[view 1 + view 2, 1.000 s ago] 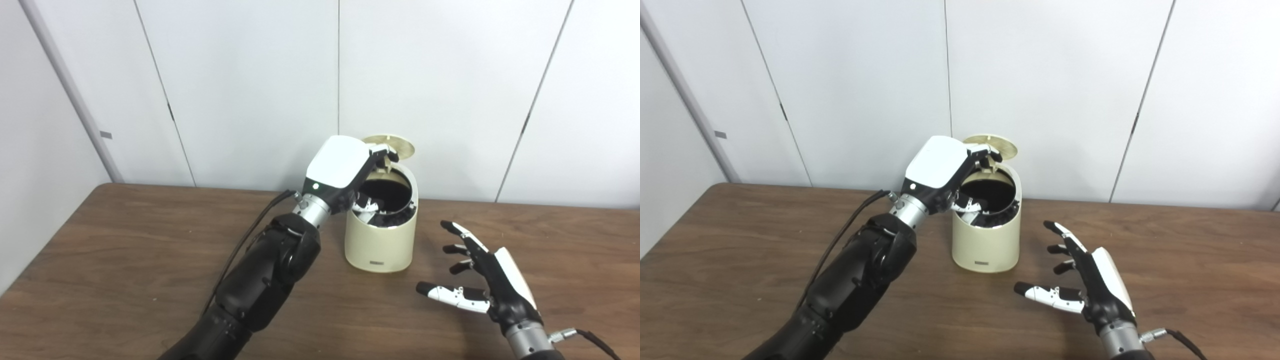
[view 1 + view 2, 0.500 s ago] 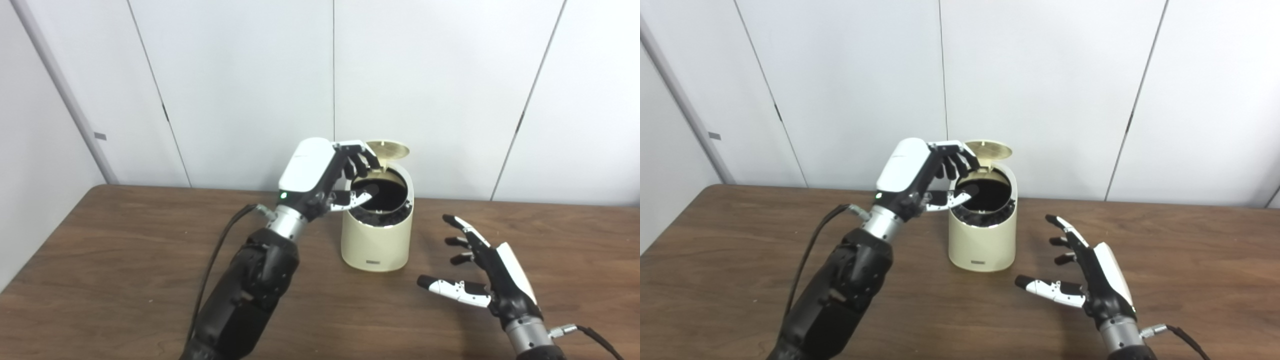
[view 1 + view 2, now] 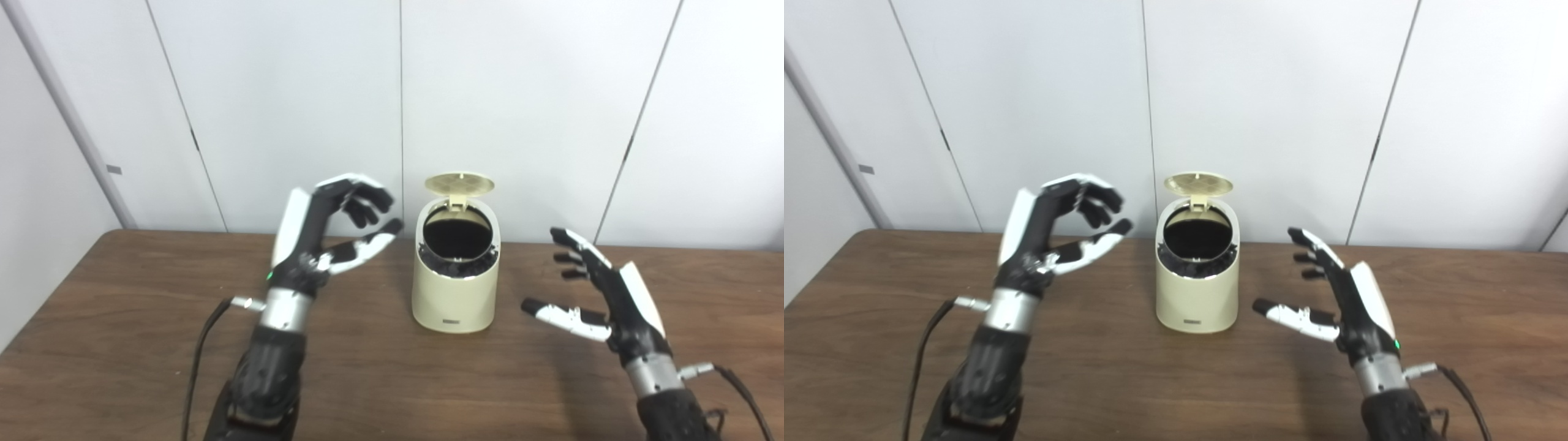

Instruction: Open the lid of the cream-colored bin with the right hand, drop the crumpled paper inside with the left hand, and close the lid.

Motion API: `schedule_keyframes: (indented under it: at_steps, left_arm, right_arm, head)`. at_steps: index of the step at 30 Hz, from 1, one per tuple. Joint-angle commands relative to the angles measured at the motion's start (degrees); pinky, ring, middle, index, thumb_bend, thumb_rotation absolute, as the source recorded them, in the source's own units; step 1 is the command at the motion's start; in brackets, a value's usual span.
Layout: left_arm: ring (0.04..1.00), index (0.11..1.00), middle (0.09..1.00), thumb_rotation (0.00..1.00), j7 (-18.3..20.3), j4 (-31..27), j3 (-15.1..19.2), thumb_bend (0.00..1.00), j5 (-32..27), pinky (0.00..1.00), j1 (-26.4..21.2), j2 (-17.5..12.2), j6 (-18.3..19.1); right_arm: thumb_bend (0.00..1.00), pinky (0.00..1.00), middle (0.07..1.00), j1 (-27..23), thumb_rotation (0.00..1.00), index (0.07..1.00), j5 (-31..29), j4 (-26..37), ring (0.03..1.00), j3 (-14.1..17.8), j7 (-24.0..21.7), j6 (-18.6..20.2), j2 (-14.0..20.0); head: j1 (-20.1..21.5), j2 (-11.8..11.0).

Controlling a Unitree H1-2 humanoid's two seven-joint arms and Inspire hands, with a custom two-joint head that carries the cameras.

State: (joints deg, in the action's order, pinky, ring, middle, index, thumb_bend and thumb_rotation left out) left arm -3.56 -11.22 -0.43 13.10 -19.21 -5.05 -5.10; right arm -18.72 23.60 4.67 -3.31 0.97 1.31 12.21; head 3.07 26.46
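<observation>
Left eye view is showing the cream-colored bin (image 3: 454,288) standing upright near the back of the counter (image 3: 122,343), its lid (image 3: 459,182) tipped up and back on its hinge, the dark mouth gaping toward the camera. No crumpled paper is showing anywhere outside the bin; the inside is too dark to tell what is lying there. A second ago the left hand (image 3: 324,236) was reaching over the bin's mouth; now it is hanging raised to the left of the bin and clear of it, fingers loosely curled and apart, holding nothing. That is suggesting the drop is done and only the closing is remaining. The right hand (image 3: 603,297) is hovering to the right of the bin, a little nearer the camera, fingers spread wide and empty, having risen slightly toward the bin. Bare wood is lying on both sides and in front of the bin, so either arm is having free room; behind it the wall panels are standing close, so the raised lid is leaving little space for a hand coming over from the back
</observation>
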Motion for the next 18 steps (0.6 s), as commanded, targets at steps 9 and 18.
schedule_keyframes:
  at_steps: [9,18]
  left_arm:
    - [0.662,0.748,0.715,0.22,2.71,4.10,0.56,0.60,-7.04,0.57,4.95,-1.22,-7.09]
    - [0.676,0.761,0.736,0.25,3.57,7.69,0.15,0.53,-6.14,0.56,7.21,-1.80,-9.21]
  right_arm:
    - [0.69,0.72,0.860,-12.38,0.55,0.834,5.35,1.20,0.840,-2.09,-1.85,-0.83,4.47]
    - [0.67,0.69,0.812,-16.66,0.66,0.796,9.60,1.45,0.803,-3.63,-4.67,1.74,5.02]
  head:
    - [1.40,-1.63]
    - [2.04,-3.01]
